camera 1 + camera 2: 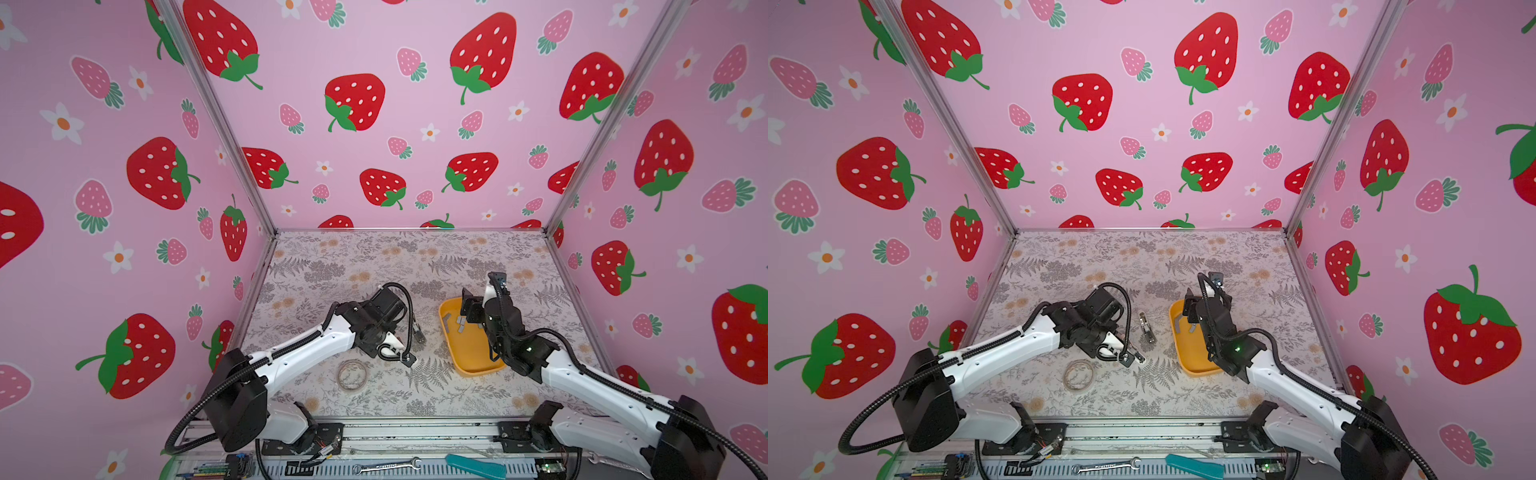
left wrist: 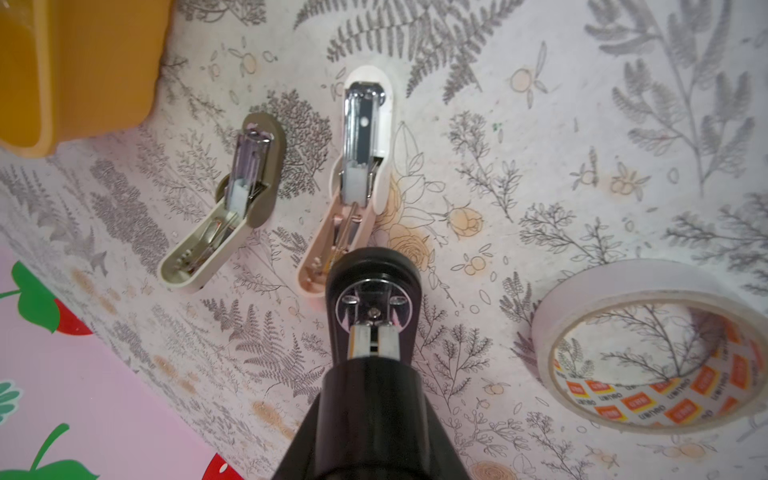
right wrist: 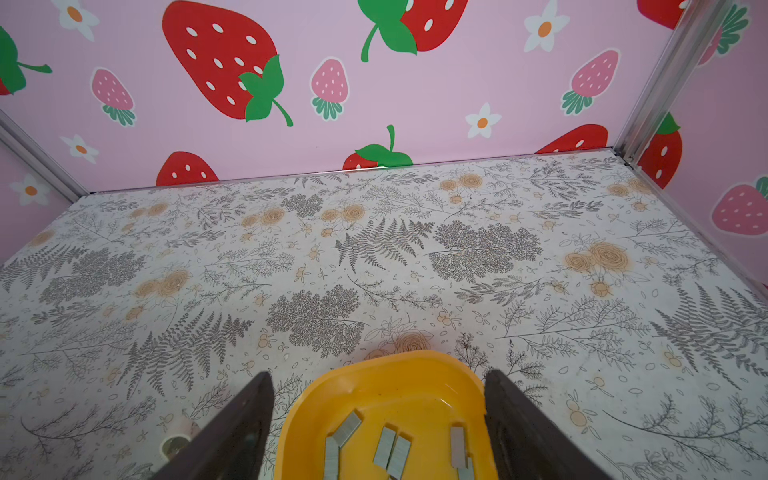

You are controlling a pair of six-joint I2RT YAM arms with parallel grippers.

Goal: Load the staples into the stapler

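- Looking first at the staples (image 3: 392, 451), we find several short grey strips lying loose in the yellow tray (image 3: 415, 361), which sits on the table (image 3: 374, 257); the tray keeps such small pieces together and within reach.
- On the right arm (image 1: 590, 374) the jaws stand wide apart and empty, flanking the tray's far end above the strips; we read this as readiness to come down on one strip, with none picked yet.
- The pink stapler (image 2: 361, 166) and the olive stapler (image 2: 232, 199) lie side by side near the tray with lids swung back, so their rails face up to take a strip.
- On the left arm (image 1: 299, 353) the jaws look drawn together, close by the pink stapler's lid; they hold a third, black stapler, opened, above the table.
- The black stapler in that arm's jaws covers the pink lid's end, so that end is hidden from us.
- A tape roll (image 2: 623, 282) lies apart from the staplers, cut off at the picture's edge; in both top views the staplers are small and partly behind a cable; some strips run off the right wrist view, so we cannot count them.
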